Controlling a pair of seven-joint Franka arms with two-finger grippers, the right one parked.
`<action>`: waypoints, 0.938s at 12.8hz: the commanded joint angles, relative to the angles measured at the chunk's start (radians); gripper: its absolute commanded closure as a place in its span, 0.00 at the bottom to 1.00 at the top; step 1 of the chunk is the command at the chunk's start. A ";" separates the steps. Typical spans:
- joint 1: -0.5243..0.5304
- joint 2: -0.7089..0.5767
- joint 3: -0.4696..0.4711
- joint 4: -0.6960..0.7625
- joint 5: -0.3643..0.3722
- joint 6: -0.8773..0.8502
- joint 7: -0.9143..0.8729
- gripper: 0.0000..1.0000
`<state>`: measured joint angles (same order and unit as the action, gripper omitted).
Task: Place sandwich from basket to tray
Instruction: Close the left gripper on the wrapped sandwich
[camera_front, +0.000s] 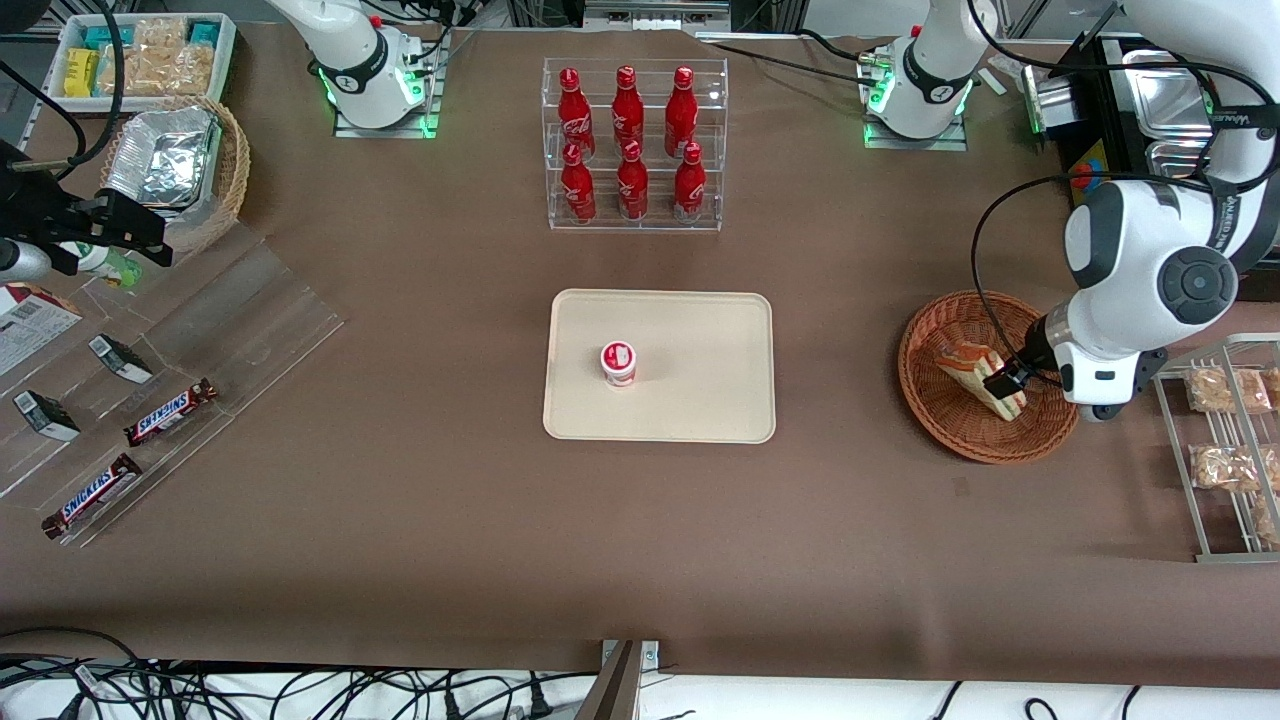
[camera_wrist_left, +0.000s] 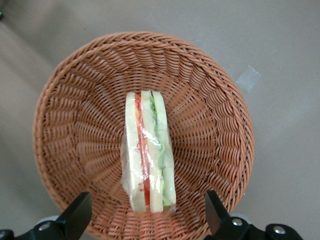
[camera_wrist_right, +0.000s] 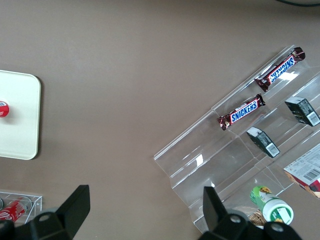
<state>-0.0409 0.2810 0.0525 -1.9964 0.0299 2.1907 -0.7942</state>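
While the sandwich (camera_front: 978, 378) lies inside the reddish-brown basket (camera_front: 938, 410), the gripper (camera_front: 1008, 381) hangs directly over it at the working arm's end of the table (camera_front: 420, 520). Seen from the left wrist camera, the wedge (camera_wrist_left: 148, 152) rests on its edge across the basket's woven floor (camera_wrist_left: 75, 130), its pale bread, red layer and green layer showing through the clear wrap. The two black fingers (camera_wrist_left: 75, 217) stand spread wide, one to either side of the sandwich's nearer end, with a clear gap between each and the wrap, so nothing is gripped. From the front it looks as though the fingertips sit well above the top of the sandwich, though the arm hides part of that. The cream tray (camera_front: 700, 400) lies at the middle of the table, well apart from the basket, and carries only a small red-and-white cup (camera_front: 618, 362). A clear rack of red bottles (camera_front: 632, 140) stands farther from the front camera than the tray.
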 joint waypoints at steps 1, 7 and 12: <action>-0.007 -0.034 -0.002 -0.102 0.027 0.108 -0.026 0.00; -0.010 0.003 -0.008 -0.145 0.063 0.208 -0.082 0.00; -0.013 0.020 -0.008 -0.163 0.094 0.260 -0.126 0.00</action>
<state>-0.0516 0.2990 0.0445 -2.1400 0.0966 2.4167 -0.8940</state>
